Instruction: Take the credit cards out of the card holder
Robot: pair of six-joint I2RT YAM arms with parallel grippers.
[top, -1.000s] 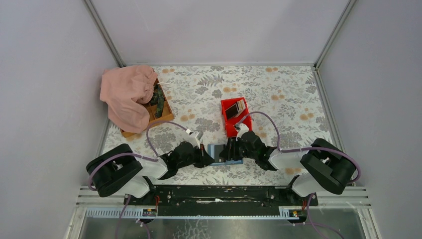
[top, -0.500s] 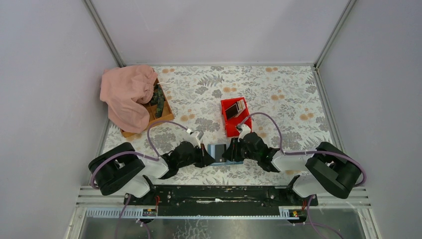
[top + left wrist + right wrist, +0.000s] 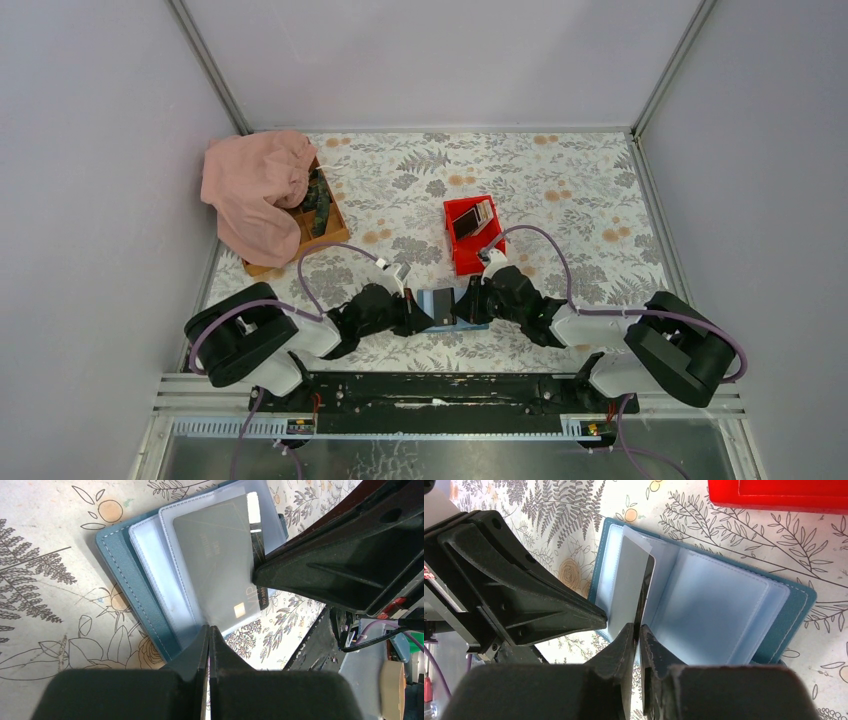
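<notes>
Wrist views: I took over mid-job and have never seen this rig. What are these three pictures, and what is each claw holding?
These are two robot arms bolted at the near edge of a flowered table. The wide picture looks down from above and behind them; the other two come from a camera on each wrist, aimed at that arm's claw. The blue card holder lies open between the arms. The left gripper is shut on the edge of a clear sleeve. The right gripper pinches a dark card sticking out of that sleeve. Farther back: a red bin holding some cards, and at far left a pink cloth over a wooden tray.
</notes>
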